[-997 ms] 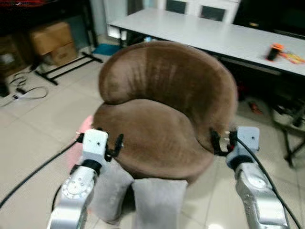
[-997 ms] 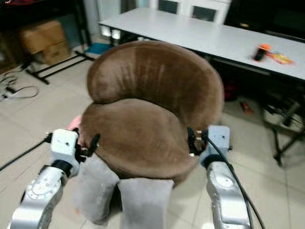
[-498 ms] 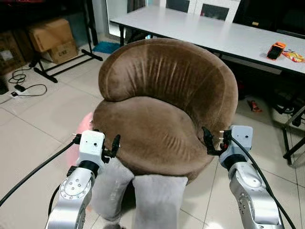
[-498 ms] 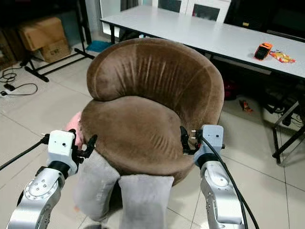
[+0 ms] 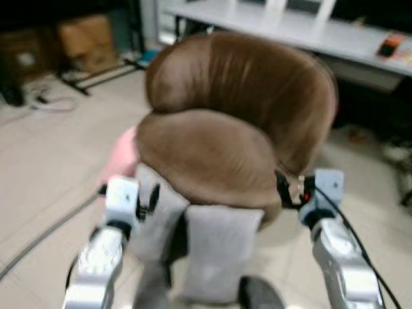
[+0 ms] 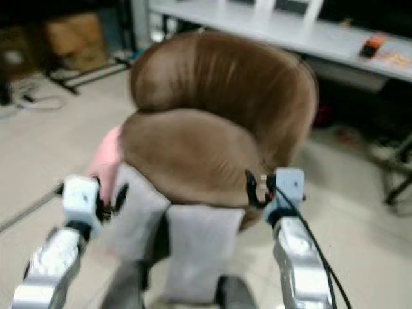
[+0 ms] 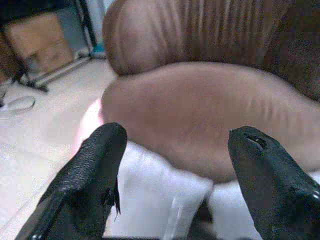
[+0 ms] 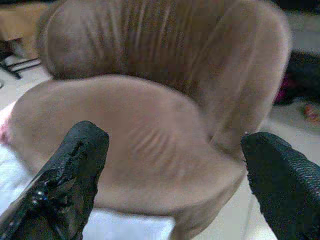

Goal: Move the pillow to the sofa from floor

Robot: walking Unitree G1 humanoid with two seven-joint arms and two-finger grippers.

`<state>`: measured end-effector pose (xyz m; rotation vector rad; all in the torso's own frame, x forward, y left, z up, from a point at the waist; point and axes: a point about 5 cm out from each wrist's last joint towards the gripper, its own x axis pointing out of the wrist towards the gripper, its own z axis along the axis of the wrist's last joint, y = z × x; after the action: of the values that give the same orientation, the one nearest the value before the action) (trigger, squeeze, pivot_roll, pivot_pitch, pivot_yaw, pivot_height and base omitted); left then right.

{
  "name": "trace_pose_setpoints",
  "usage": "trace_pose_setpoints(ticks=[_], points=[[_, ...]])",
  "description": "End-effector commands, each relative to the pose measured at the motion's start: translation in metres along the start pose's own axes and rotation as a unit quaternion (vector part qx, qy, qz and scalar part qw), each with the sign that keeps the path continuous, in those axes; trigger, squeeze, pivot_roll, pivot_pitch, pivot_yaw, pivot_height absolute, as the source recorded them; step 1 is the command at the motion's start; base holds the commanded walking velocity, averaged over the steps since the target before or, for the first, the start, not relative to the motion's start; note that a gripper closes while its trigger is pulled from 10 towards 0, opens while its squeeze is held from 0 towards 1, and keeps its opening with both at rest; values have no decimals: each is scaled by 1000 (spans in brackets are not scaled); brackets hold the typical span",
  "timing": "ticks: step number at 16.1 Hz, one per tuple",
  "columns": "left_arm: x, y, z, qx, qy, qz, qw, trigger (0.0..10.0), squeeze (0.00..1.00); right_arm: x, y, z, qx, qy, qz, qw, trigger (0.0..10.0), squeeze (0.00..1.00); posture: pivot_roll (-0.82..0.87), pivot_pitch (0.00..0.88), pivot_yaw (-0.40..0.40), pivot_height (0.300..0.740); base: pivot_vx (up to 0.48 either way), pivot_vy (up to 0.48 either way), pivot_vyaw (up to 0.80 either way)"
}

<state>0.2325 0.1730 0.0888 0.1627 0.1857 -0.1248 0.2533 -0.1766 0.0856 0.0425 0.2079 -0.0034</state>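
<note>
A pale tiled floor (image 5: 45,161) spreads under everything, and in its middle stands the brown round sofa (image 5: 238,122), a velvety tub chair with a high curved back and a domed seat cushion, taking up most of the head views, which are blurred. Behind the sofa a long white table (image 5: 302,29) runs across the room, with a small orange and black object (image 5: 393,44) lying near its right end. To the far left, against the dark wall, sits a cardboard box (image 5: 87,38), with a loose cable (image 5: 48,103) on the tiles in front of it. Two grey cushions (image 5: 215,251) rise at the front of the sofa, pressed close to the seat edge. The pink pillow (image 5: 122,158) lies on the floor at the sofa's left side, touching the base and partly hidden behind the seat and the left grey cushion; it also shows as a pink patch (image 7: 90,122) in the left wrist view. The left gripper (image 5: 147,199) is raised just beside the left front of the seat, near the pillow, its two black fingers (image 7: 95,165) spread wide with nothing between them. The right gripper (image 5: 288,192) is raised at the seat's right edge, its fingers (image 8: 75,165) likewise spread wide and holding nothing, facing the seat cushion and backrest.
</note>
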Motion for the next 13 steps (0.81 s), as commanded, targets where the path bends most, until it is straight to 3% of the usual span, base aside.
trace_pose_setpoints(ticks=[1, 8, 13], points=[[3, 1, 7, 8, -15, 3, 1000, 10000, 0, 0, 0, 0, 3, 0, 1, 1000, 10000, 0, 30, 0, -63, 566, 0, 0, 0], [2, 1, 7, 3, -22, -8, 1000, 10000, 12, 0, 0, -1, -4, 3, 5, 1000, 10000, 0, 30, 0, -71, 551, 0, 0, 0], [2, 2, 6, 5, -24, -10, 1000, 10000, 4, 3, 0, -2, -17, 6, 5, 1000, 10000, 0, 30, 0, -73, 551, 294, 0, 0]])
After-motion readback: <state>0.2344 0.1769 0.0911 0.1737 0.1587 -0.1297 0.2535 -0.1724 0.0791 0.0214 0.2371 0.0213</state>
